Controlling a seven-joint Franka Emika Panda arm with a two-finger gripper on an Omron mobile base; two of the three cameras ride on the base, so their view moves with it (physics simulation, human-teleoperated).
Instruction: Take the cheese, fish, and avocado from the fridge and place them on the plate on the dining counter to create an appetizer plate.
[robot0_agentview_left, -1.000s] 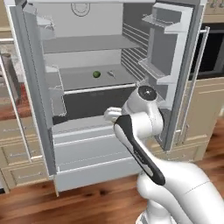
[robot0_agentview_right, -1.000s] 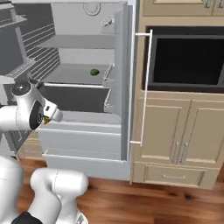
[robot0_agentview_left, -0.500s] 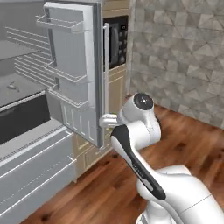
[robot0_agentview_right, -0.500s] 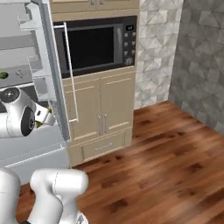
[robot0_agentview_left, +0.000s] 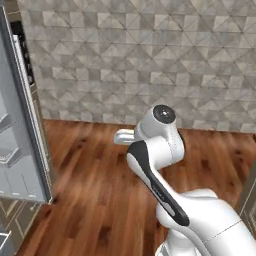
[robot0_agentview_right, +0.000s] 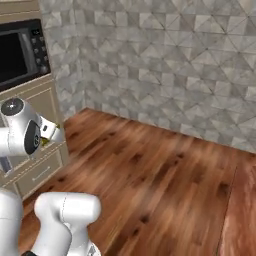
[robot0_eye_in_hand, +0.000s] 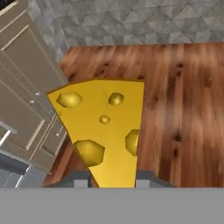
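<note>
In the hand view a yellow-orange cheese wedge (robot0_eye_in_hand: 103, 131) with round holes stands upright between my two dark fingertips (robot0_eye_in_hand: 81, 180). My gripper (robot0_eye_in_hand: 113, 181) is shut on it. In the left base view the gripper (robot0_agentview_left: 122, 136) points left, held above the wood floor. From the right base view the gripper (robot0_agentview_right: 52, 133) shows a sliver of the yellow cheese (robot0_agentview_right: 46, 142) beside the arm's joint. The open fridge door (robot0_agentview_left: 20, 125) stands at the far left edge. The fish, avocado and plate are out of view; the dining counter's edge shows at the right of the right base view.
A grey stone-tile wall (robot0_agentview_left: 150, 60) lies ahead over brown wood flooring (robot0_agentview_right: 150, 175). A black microwave (robot0_agentview_right: 20, 55) sits above beige cabinets (robot0_agentview_right: 37, 165) on the left. Beige cabinet doors (robot0_eye_in_hand: 26, 87) also border the hand view's left.
Both base views have swung right, away from the open fridge, past the microwave cabinets to the stone wall: the base has turned. The arm keeps its pose with the cheese.
</note>
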